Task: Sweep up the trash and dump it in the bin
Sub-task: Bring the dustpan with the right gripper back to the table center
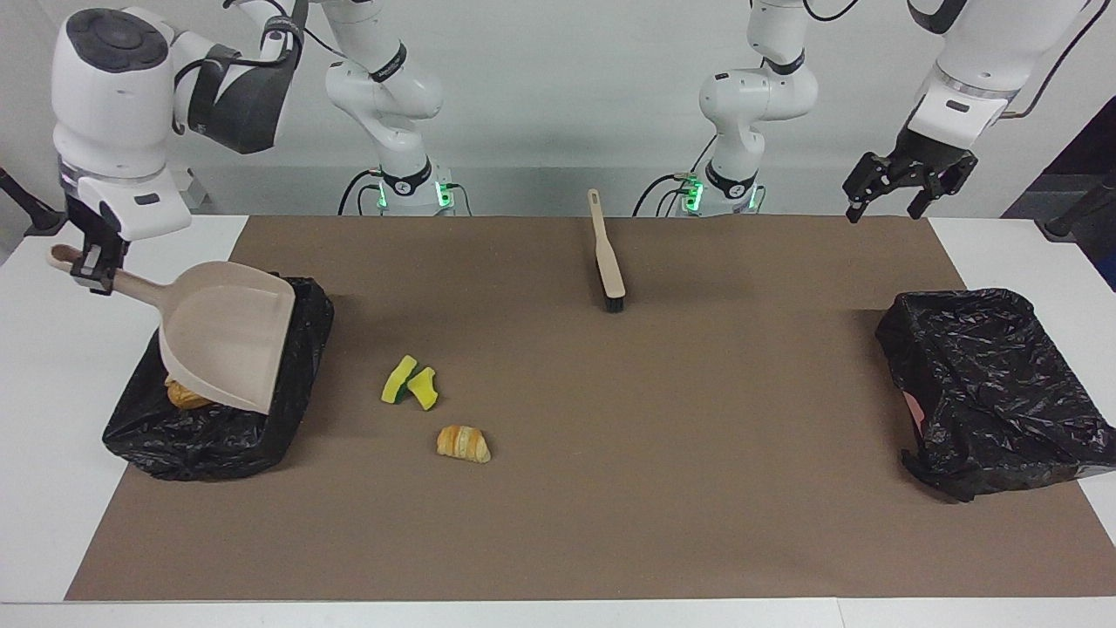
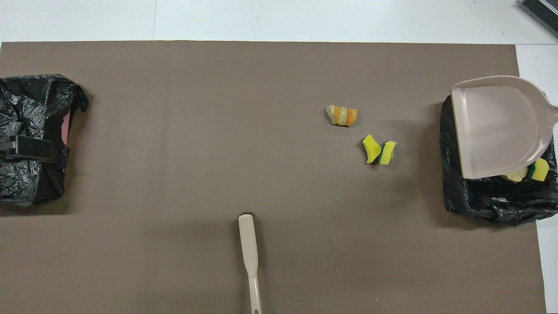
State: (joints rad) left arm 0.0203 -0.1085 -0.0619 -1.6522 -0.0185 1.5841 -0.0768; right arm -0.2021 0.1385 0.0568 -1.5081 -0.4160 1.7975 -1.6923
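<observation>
My right gripper (image 1: pixel 90 262) is shut on the handle of the beige dustpan (image 1: pixel 222 336), which hangs tilted over the black-lined bin (image 1: pixel 296 384) at the right arm's end. Under the pan, a golden-brown bun (image 1: pixel 185 397), a pale bread chunk (image 2: pixel 516 175) and a sponge wedge (image 2: pixel 541 169) lie in that bin (image 2: pixel 488 200). Two yellow-and-green sponge wedges (image 1: pixel 410 384) (image 2: pixel 380 151) and a striped croissant (image 1: pixel 463 443) (image 2: pixel 342 115) lie on the brown mat beside the bin. My left gripper (image 1: pixel 907 187) hangs open and holds nothing, high over the other bin.
A beige hand brush (image 1: pixel 608 253) (image 2: pixel 249 248) lies on the mat close to the robots, bristles pointing away from them. A second black-lined bin (image 1: pixel 994 392) (image 2: pixel 30 109) stands at the left arm's end. The brown mat (image 1: pixel 654 488) covers most of the table.
</observation>
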